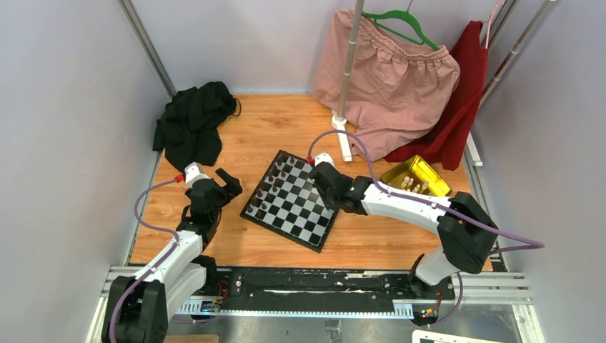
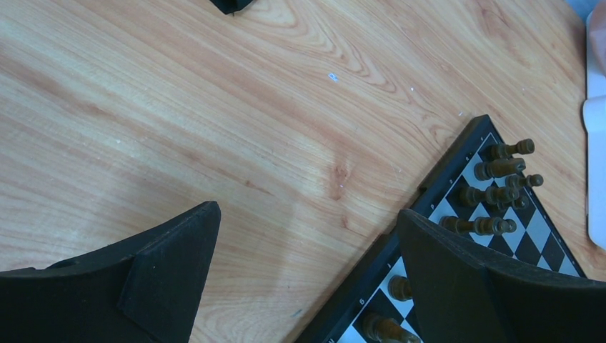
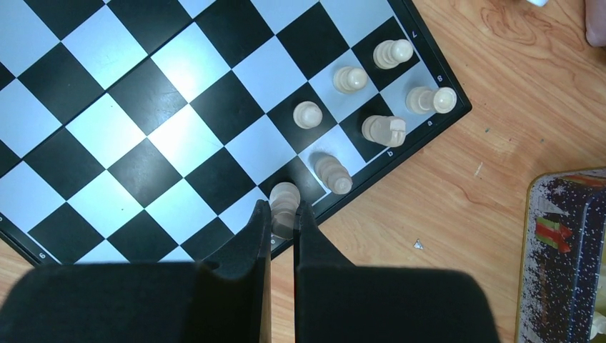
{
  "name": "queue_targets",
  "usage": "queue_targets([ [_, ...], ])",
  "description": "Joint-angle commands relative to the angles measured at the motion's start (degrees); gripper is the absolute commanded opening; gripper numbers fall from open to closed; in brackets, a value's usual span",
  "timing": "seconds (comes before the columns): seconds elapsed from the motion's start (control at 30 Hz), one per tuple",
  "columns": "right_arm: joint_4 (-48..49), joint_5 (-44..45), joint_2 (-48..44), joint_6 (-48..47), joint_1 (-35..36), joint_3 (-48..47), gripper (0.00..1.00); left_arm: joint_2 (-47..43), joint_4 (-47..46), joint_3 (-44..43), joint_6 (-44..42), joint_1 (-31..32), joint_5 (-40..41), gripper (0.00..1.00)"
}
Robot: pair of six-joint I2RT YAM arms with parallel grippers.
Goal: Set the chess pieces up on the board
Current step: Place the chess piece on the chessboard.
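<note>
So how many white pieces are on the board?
7: six white pieces clustered in one board corner, one below the right claw. More may be hidden.

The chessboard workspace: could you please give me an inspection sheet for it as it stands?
Surface: wooden table.
Job's things: chessboard askew; dark pieces along one edge, cream pieces at a corner, more in the yellow tray.
Clutter: black garment far left; pink garment, red garment hanging behind.
Grippers: left gripper jaws open over the wood; right gripper jaws shut above a cream piece.
Cables: purple cables along both arms.
Surroundings: grey walls.
</note>
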State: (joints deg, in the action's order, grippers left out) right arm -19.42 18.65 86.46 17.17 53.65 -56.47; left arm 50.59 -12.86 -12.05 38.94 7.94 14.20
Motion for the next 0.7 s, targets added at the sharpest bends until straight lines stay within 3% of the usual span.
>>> queue_targets([
  [0.0, 1.8, 1.8, 0.9, -0.6, 0.1, -0.1, 0.0, 0.5, -2.3, 0.6, -0.8, -0.3, 0.7, 1.0],
  [0.67, 1.8, 2.6, 1.2, 0.6, -1.2, 1.7, 0.03, 0.4, -2.4, 1.0, -0.9, -0.3, 0.6, 1.0],
])
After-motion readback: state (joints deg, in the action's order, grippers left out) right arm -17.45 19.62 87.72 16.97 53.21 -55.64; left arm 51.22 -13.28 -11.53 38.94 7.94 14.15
